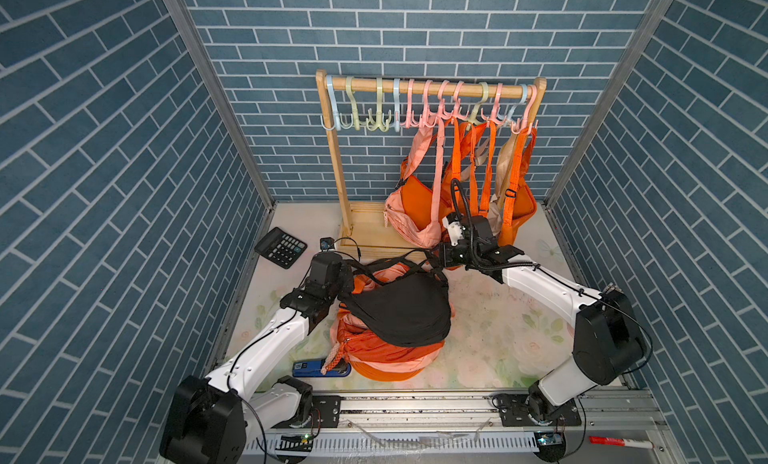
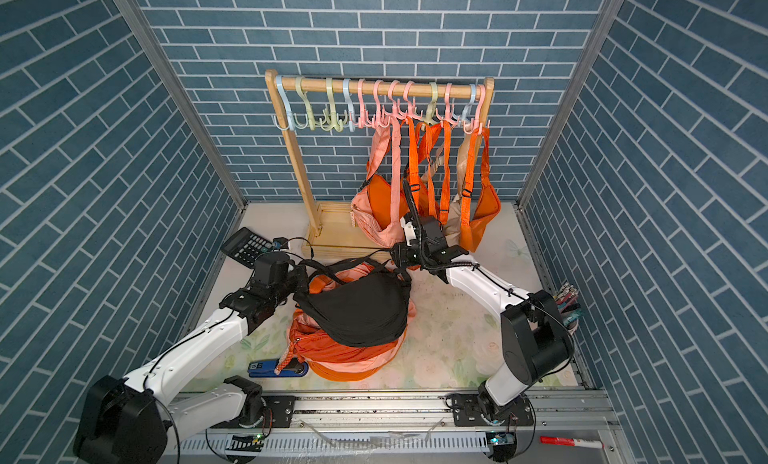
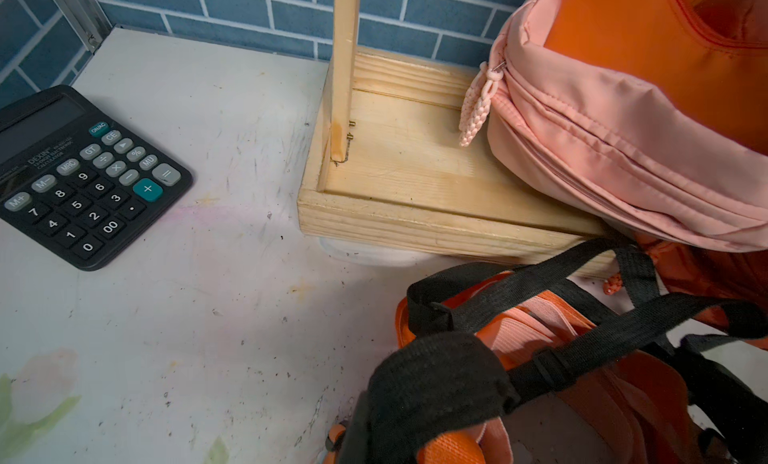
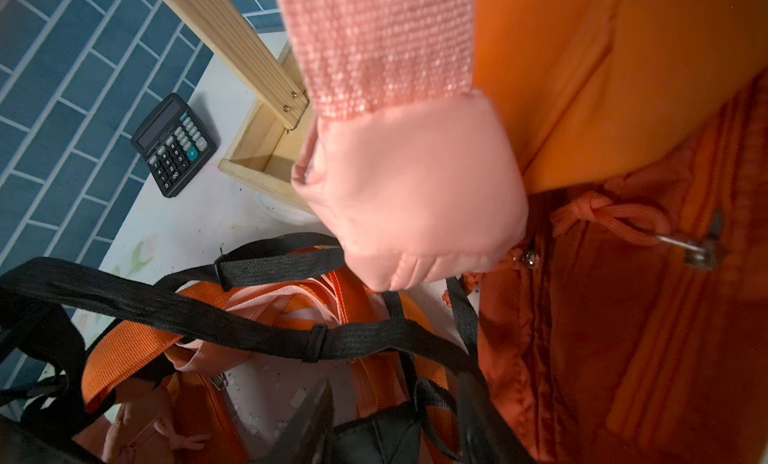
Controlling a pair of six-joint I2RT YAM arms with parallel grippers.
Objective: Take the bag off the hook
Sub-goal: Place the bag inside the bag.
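Black bag [image 1: 399,312] is off the hooks [image 1: 415,108], lying slack on top of a pile of orange/pink bags [image 1: 382,353] just in front of the rack [image 1: 337,170] base. Soft, light, floppy fabric w/ no stiff part, so body would prob just bunch up; webbing strap [image 4: 249,329] looks the best hold. Left gripper [image 1: 342,282] is clamped on the bag's end, on the side toward the rack's bare post. Right gripper [image 1: 435,257] has jaws parted, strap loose betw them, nothing pinched afaict
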